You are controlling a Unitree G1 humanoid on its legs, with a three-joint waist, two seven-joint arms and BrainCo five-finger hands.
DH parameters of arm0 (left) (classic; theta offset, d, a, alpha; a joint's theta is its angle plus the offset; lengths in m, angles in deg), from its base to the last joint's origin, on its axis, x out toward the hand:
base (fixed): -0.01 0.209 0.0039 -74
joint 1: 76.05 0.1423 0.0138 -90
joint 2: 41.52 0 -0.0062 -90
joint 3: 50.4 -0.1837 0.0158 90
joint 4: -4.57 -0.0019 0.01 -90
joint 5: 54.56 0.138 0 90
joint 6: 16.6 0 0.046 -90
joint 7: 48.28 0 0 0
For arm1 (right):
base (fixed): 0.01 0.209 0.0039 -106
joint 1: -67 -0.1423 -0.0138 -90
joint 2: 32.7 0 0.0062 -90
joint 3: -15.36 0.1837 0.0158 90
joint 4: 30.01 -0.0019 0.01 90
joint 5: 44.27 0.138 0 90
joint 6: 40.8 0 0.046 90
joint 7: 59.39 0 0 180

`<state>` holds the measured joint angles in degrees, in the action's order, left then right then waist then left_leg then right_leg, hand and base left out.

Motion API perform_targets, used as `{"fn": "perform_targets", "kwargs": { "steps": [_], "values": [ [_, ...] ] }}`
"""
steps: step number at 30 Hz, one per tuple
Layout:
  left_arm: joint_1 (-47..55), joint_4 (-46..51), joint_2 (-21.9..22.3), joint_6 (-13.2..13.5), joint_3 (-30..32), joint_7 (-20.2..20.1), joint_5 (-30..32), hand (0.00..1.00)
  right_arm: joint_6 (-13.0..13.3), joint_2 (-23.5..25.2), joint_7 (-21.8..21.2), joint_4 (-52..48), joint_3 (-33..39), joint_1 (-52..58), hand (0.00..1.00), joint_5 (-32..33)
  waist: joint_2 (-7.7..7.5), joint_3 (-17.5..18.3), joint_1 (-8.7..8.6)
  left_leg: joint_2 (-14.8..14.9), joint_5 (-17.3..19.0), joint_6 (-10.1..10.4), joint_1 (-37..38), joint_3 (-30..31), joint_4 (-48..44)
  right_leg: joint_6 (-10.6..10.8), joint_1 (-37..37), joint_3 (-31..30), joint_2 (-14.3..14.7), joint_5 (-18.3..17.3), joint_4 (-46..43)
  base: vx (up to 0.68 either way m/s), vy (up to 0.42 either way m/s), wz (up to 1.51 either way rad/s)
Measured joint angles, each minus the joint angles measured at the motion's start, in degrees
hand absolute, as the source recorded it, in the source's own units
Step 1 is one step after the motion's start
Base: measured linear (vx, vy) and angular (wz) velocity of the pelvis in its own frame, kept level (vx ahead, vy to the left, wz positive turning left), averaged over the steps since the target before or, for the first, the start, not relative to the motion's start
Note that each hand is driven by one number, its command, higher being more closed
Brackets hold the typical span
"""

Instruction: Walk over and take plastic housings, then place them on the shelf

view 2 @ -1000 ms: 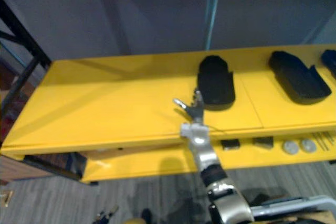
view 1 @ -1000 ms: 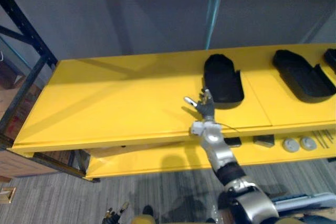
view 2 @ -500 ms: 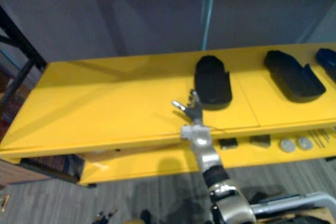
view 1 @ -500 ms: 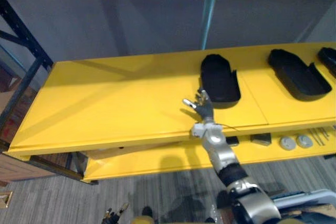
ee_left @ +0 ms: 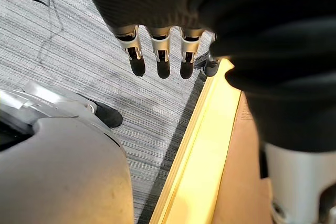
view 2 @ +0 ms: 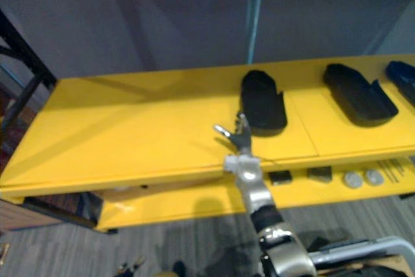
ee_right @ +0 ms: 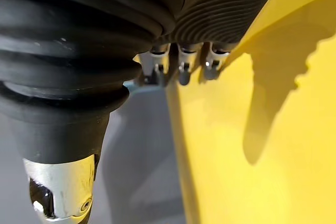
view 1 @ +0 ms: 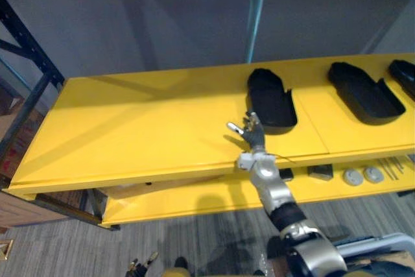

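Upper board of the yellow shelf (view 1: 130, 128), seen from above. Three black plastic housings lie along its right half: the nearest housing (view 1: 271, 98) lies near the middle of the board and reaches toward the rear edge; a second housing (view 1: 363, 91) lies further right; a third housing (view 1: 404, 74) lies at the right end, cut off by the view's border. The right hand (view 1: 251, 132) is raised over the front edge of the board, just beside the front left corner of the nearest housing; contact between them cannot be told. Its fingers are spread and straight, thumb out to the left, and it holds nothing. The left hand (ee_left: 163, 59) hangs low beside the shelf's front edge, above the grey floor (ee_left: 79, 77), fingers relaxed and nearly straight, empty. On the lower board (view 1: 194, 202), toward its right end, lie two small dark blocks (view 1: 287, 174), two grey discs (view 1: 353, 177) and a few thin metal rods (view 1: 394, 167). A dark frame post (view 1: 26, 37) stands at the shelf's left end.
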<state>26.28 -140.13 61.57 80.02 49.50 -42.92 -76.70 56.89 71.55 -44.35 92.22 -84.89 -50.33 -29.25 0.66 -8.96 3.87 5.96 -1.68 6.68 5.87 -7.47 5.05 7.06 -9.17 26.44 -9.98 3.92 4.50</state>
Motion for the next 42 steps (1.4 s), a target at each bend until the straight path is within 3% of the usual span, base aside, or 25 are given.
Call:
{"fn": "perform_targets", "kwargs": {
  "steps": [23, 35, 38, 40, 42],
  "values": [
    [-1.0, -0.6, -0.2, -1.2, 0.0, 0.0, -0.1, 0.0, 0.0, -0.1, 2.6, 0.0, 1.2, 0.0, 0.0, 0.0, 0.03, 0.0, -0.25, -0.6, 0.0, 0.0, 0.0, 0.1, 0.0, 0.2, 0.0, 0.1, -0.1, 0.1, 0.0, 0.0, 0.0, 0.0],
    [-1.0, -0.6, -1.1, -1.4, -2.1, 0.0, -0.5, 0.0, 0.0, -0.2, 1.6, 0.0, 1.2, -0.1, 0.0, -1.0, 0.15, -0.1, -1.06, -0.6, -0.1, 0.1, 0.0, 0.2, 0.0, 0.2, 0.0, 0.1, -0.1, 0.1, 0.0, 0.0, 0.0, 0.0],
    [-1.0, -0.6, -1.1, -1.7, -2.1, -0.2, -0.4, 0.0, 4.3, -0.7, -4.6, 0.0, 0.3, -0.2, 0.0, -8.5, 0.33, -0.2, -1.02, -0.7, -0.1, 0.1, 0.0, 0.2, 0.0, 0.2, 0.0, 0.2, -0.1, 0.2, 0.0, 0.0, 0.0, 0.0],
    [-1.0, -0.6, -1.1, -1.9, -2.0, -0.9, -0.1, 0.0, 10.6, -4.2, -10.0, -1.9, -5.8, -1.5, 0.0, -16.4, 0.38, -0.2, -1.13, -0.6, -0.1, 0.1, 0.0, 0.2, 0.0, 0.2, 0.0, 0.2, -0.1, 0.2, 0.0, 0.0, 0.0, 0.0],
    [-1.0, -0.6, -1.2, -2.0, -1.8, -1.3, 0.0, 0.0, 12.5, -4.9, -11.8, -3.5, -8.4, -2.6, 0.0, -17.7, 0.38, -0.2, -1.14, -0.5, -0.1, 0.1, 0.0, 0.2, 0.0, 0.2, 0.0, 0.2, -0.1, 0.2, 0.0, 0.0, 0.0, 0.0]
  ]
}}
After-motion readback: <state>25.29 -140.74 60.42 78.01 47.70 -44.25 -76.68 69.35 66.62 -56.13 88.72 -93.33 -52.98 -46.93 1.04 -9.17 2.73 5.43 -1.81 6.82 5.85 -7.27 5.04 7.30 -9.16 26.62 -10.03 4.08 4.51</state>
